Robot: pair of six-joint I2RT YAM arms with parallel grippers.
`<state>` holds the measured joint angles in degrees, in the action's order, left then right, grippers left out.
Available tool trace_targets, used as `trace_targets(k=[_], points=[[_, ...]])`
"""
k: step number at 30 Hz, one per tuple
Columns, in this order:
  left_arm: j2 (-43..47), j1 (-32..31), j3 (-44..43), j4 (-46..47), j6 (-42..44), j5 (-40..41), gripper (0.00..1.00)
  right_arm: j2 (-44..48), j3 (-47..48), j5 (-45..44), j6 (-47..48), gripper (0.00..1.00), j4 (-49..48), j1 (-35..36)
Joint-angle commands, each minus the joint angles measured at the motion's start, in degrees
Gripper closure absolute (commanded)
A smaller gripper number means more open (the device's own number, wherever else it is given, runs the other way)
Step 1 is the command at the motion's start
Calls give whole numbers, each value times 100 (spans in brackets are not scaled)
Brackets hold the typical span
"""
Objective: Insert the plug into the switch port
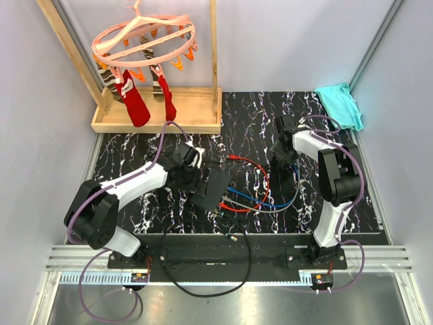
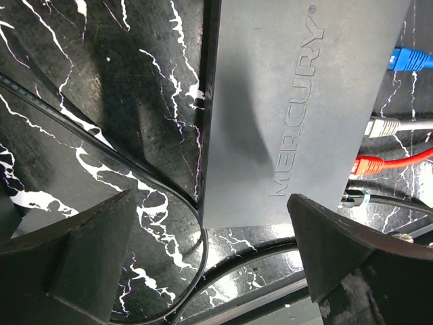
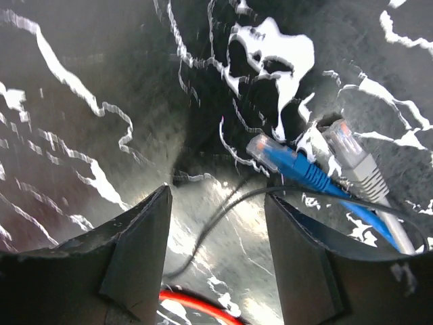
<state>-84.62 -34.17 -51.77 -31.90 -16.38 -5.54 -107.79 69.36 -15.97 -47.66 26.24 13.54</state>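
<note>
1. Switch (image 1: 213,188): a flat matte box lying on the desk (image 1: 128,159) near centre, at 4 o'clock of the left wrist. In the left wrist view its ports run along the thin edge at 3 o'clock, where four seated cables (image 2: 385,126) enter.
2. Left fingers (image 2: 88,250): spread wide and holding nothing. They hang over the switch's near end, one finger on either side.
3. Right fingers (image 3: 135,250): spread and empty. Only a thin black cable (image 3: 223,203) crosses the gap.
4. Plug: two loose ends lie on the desk at 1 o'clock of the right fingers. These are a blue plug (image 3: 284,159) and, just beside it, a grey plug (image 3: 352,152). Which one is meant cannot be told.
5. Plug handling: probably light, hard plastic with a brittle latch tab. The cable looks springy and may twist the plug off line. Grip the flat sides of the plug body, not the cable.
6. Switch handling: probably light and smooth, so likely to slide under insertion force. Brace it by clamping across its width.
</note>
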Motion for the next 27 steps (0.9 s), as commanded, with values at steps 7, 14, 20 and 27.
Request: trace_targets(k=[7, 14, 20, 27], points=[[-221, -10, -272, 167, -93, -281, 1, -1033, 1334, -733, -956, 54, 1788, 35], [-485, -10, -264, 167, -295, -544, 1, -1025, 1684, -653, -711, 97, 1815, 52], [-661, -19, -281, 281, -532, -781, 1, -849, 2527, -653, 193, 100, 1797, 114], [-942, -28, -290, 1078, -1287, -1738, 7, -200, 3346, -250, 1899, 100, 946, 447]])
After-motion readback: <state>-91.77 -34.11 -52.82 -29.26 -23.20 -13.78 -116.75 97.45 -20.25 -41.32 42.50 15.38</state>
